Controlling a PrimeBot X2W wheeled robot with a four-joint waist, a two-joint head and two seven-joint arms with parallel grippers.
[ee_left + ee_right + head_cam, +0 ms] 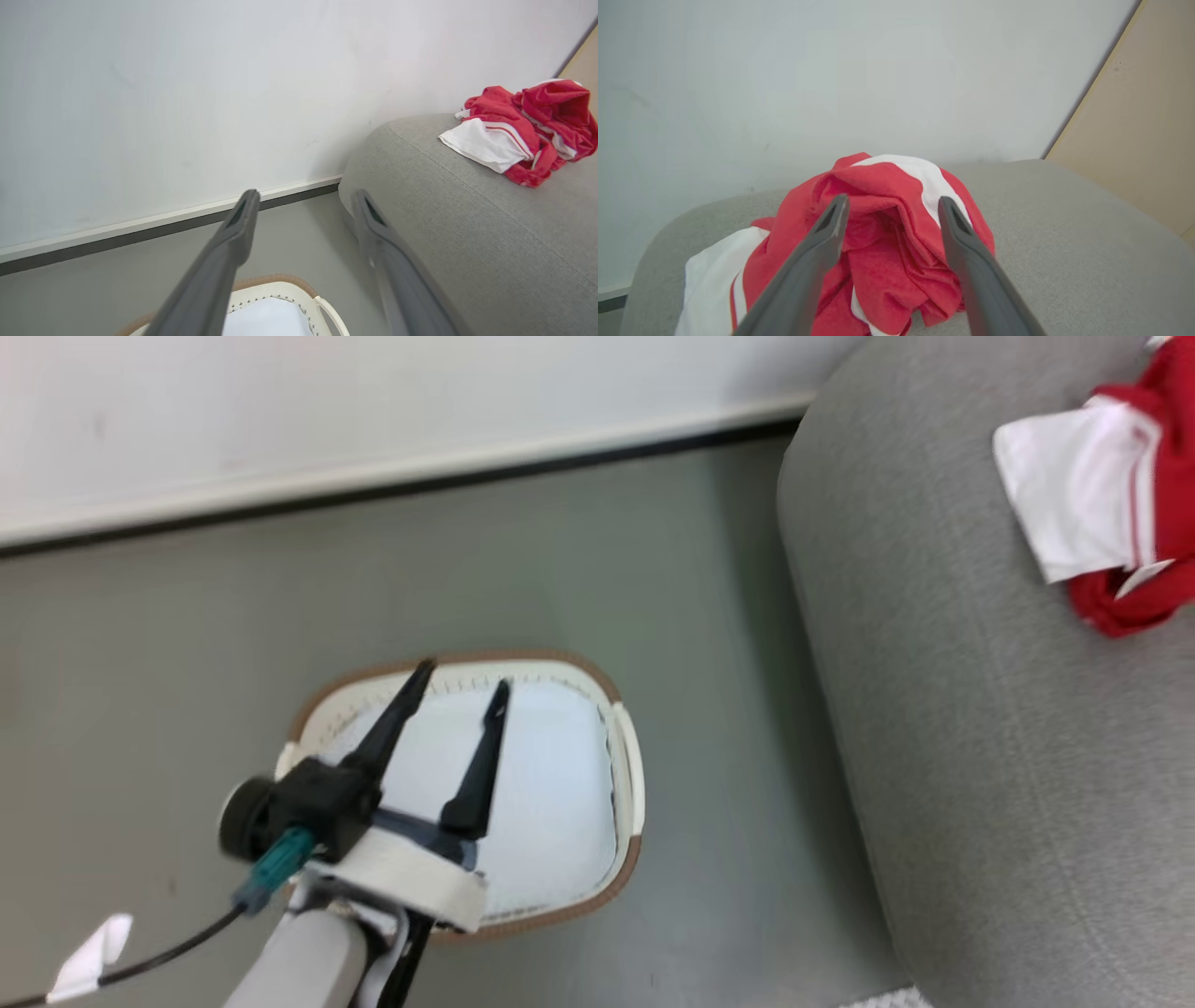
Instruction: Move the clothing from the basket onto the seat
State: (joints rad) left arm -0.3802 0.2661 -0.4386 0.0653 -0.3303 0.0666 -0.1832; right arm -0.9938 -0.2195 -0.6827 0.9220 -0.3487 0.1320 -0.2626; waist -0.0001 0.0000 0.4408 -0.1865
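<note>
While the soft bright red-and-white sports clothing (pixel 887 233) lies bunched on the rounded light grey fabric seat (pixel 1064 242), right gripper (pixel 891 205) points towards it, fingers apart | left gripper (pixel 463 677) spread above oval white plastic basket (pixel 627 765) | handling: probably light, limp; pinch a thick fold

Clothing (pixel 523 130) up on the seat (pixel 980 756), basket (pixel 636 775) down on the floor.

There it is: the clothing sits in a crumpled heap of bright red fabric with white panels and thin red-and-white trim, one white flap splayed flat towards the seat's rounded end. The seat, light grey and upholstered, carries the whole heap on top. The basket, oval, white, perforated and brown round the rim, stands upright on the floor near the seat, well apart from the heap, its pale bottom in plain sight.
</note>
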